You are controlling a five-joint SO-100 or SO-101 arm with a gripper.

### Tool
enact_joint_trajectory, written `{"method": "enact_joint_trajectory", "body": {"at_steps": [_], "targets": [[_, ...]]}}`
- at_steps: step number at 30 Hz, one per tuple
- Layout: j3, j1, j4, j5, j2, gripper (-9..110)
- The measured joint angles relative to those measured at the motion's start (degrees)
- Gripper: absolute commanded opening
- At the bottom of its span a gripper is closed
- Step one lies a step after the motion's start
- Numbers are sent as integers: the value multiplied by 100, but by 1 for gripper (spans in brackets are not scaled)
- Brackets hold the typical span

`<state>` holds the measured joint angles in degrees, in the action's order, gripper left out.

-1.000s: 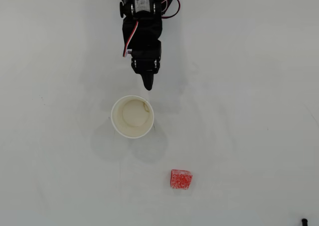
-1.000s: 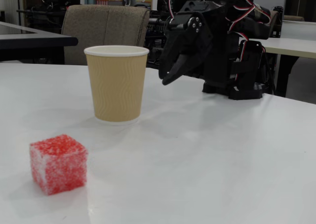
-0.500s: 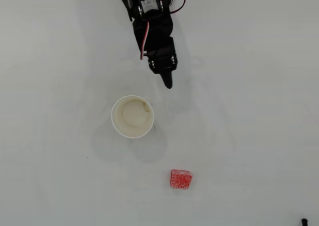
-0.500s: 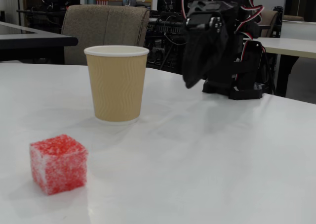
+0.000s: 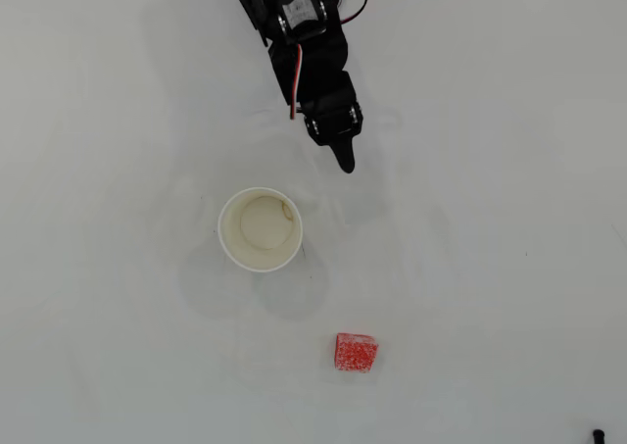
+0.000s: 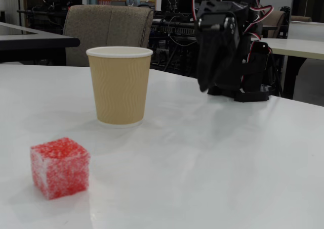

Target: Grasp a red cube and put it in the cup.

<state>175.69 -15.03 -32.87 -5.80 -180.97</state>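
Over the white table (image 5: pixel 509 170) the hand (image 5: pixel 345 163), fingers pressed together, has swung rightward, overhead view.

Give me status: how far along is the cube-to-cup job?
Nothing done yet: the red cube sits on the table, apart from the cup, which looks empty. In hand: the gripper holds nothing and hangs above the table beyond the cup, jaws together. Left: reach, grasp, drop in.

Black arm (image 5: pixel 312 52) with red-and-white cables (image 5: pixel 294 72) and silver screws.
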Motion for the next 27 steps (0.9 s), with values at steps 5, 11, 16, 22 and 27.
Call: {"method": "enact_joint_trajectory", "body": {"at_steps": [5, 11, 16, 22, 27], "targets": [[-237, -141, 97, -18, 686, 0], [-519, -264, 378, -18, 1564, 0], [-923, -352, 527, -18, 2188, 0], [-1468, -413, 633, -18, 2979, 0], [-2145, -448, 773, -18, 3823, 0]]}}
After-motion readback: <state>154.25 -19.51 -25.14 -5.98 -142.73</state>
